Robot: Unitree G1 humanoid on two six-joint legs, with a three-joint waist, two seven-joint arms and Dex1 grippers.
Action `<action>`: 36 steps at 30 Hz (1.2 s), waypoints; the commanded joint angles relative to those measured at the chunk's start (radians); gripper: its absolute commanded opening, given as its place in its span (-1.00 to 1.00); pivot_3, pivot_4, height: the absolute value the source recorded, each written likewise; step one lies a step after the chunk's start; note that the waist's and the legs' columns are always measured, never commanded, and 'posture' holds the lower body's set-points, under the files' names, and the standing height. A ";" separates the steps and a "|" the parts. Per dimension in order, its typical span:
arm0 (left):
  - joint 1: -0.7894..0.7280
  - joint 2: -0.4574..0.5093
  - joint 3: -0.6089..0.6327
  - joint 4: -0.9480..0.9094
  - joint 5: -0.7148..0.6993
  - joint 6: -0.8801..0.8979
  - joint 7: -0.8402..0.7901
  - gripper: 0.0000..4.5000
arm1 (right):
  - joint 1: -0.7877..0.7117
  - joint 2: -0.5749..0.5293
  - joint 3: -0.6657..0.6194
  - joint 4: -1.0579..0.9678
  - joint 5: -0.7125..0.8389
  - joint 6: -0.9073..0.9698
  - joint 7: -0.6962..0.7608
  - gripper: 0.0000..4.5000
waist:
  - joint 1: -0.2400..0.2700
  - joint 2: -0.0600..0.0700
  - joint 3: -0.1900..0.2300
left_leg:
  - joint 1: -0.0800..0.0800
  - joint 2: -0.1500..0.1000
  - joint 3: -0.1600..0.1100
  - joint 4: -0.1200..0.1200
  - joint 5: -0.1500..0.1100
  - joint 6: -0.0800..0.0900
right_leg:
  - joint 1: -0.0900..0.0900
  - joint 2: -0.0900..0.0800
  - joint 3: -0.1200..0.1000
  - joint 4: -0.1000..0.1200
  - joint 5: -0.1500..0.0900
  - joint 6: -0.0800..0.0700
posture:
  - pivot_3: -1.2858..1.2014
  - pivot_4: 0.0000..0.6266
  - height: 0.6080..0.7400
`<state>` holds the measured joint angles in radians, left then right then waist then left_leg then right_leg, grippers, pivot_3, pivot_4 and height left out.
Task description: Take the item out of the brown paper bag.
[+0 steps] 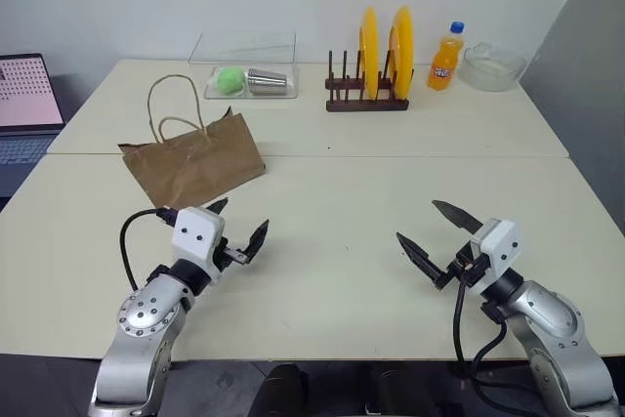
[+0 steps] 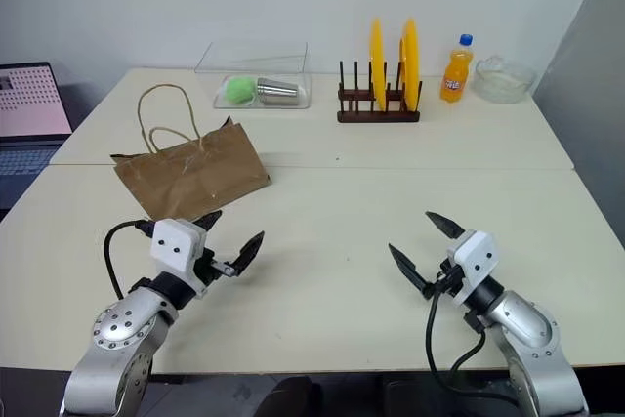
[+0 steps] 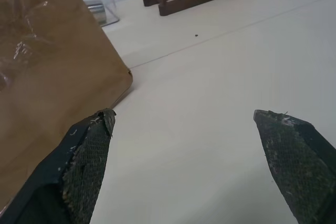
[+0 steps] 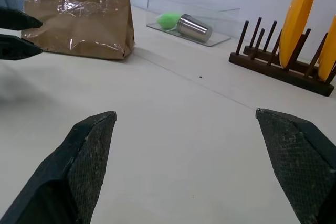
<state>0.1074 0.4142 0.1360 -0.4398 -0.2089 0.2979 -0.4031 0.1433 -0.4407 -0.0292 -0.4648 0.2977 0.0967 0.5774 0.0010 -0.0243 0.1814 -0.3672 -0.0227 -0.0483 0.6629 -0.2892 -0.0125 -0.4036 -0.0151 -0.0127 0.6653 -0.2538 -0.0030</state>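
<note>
White tables (image 1: 391,231) stood against a pale wall, with a laptop (image 1: 24,109) at the far left. Left of centre the bag (image 1: 195,158) stood creased, the item hidden from sight; just near of it the left gripper (image 1: 239,227) hung spread and empty. Beyond stood a tray (image 1: 249,70), rack (image 1: 368,95) and bottle (image 1: 445,58), and near right the right gripper (image 1: 435,231) was spread too.

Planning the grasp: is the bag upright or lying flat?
Upright: the bag stands on its base on the table, handles arching up.
</note>
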 commanded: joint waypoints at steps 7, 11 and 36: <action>0.022 -0.016 0.020 0.006 0.017 -0.089 0.010 0.99 | -0.024 -0.004 -0.019 -0.004 0.018 -0.017 0.022 1.00 | 0.000 0.000 0.000 | 0.000 0.000 0.000 0.000 0.000 0.000 | 0.000 0.000 0.000 0.000 0.000 0.000 | 0.03 -0.52 1.00; 0.040 -0.022 0.028 0.012 0.014 -0.116 0.009 0.99 | -0.024 0.003 -0.017 -0.006 0.020 -0.012 0.016 1.00 | 0.000 0.000 0.000 | 0.000 0.000 0.000 0.000 0.000 0.000 | 0.000 0.000 0.000 0.000 0.000 0.000 | 0.03 -0.52 1.00; -0.103 0.206 0.308 0.302 -0.160 -0.211 -0.193 0.99 | -0.242 -0.048 0.023 -0.057 0.175 0.184 0.110 1.00 | -0.002 0.000 0.000 | 0.000 0.000 -0.001 0.000 0.000 0.000 | 0.000 0.001 -0.002 0.001 0.000 0.000 | 0.03 -0.52 1.00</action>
<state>0.0297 0.5864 0.3930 -0.1635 -0.3245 0.0809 -0.5596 -0.0749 -0.4747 -0.0082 -0.4808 0.4296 0.2559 0.6606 -0.0006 -0.0243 0.1816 -0.3670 -0.0225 -0.0495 0.6628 -0.2891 -0.0125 -0.4039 -0.0146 -0.0141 0.6655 -0.2537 -0.0035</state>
